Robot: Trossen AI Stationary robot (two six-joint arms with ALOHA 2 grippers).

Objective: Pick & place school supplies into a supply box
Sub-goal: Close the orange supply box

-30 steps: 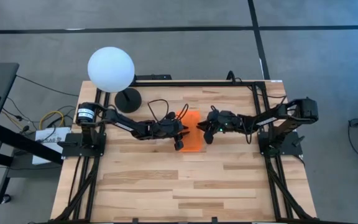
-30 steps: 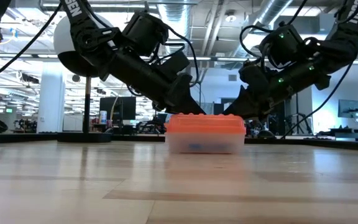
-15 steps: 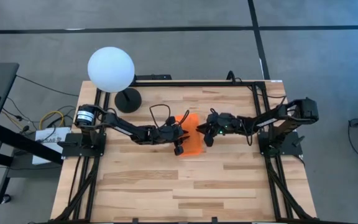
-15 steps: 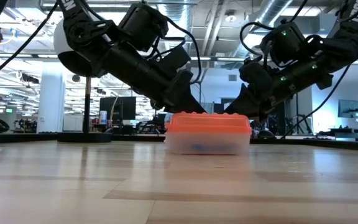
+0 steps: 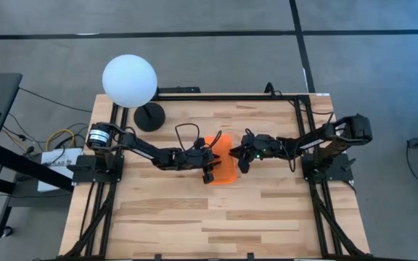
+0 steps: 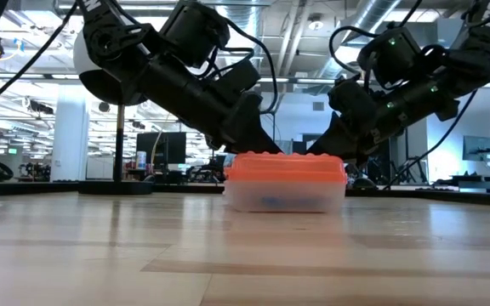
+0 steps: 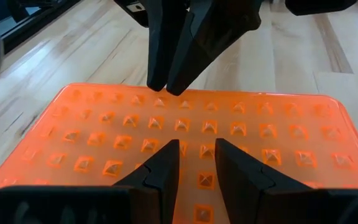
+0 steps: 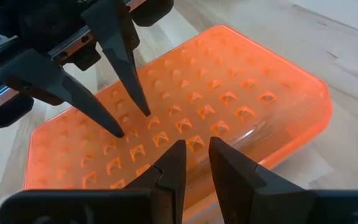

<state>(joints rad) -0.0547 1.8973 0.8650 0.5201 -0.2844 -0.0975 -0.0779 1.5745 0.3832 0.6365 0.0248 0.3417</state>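
High view, supply box (image 5: pixel 225 168) mid-table, grippers flanking

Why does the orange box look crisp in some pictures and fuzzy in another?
In the low view the supply box is soft, its clear tray hazy, and the wood in front blurs; in the left wrist view the orange lid is sharp mid-picture but smears at the near edge; in the right wrist view its studs catch glare.

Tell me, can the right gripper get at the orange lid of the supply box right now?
Probably yes. The right gripper is already poised over the orange lid with nothing between them, though the left gripper crowds the same lid from the opposite side.
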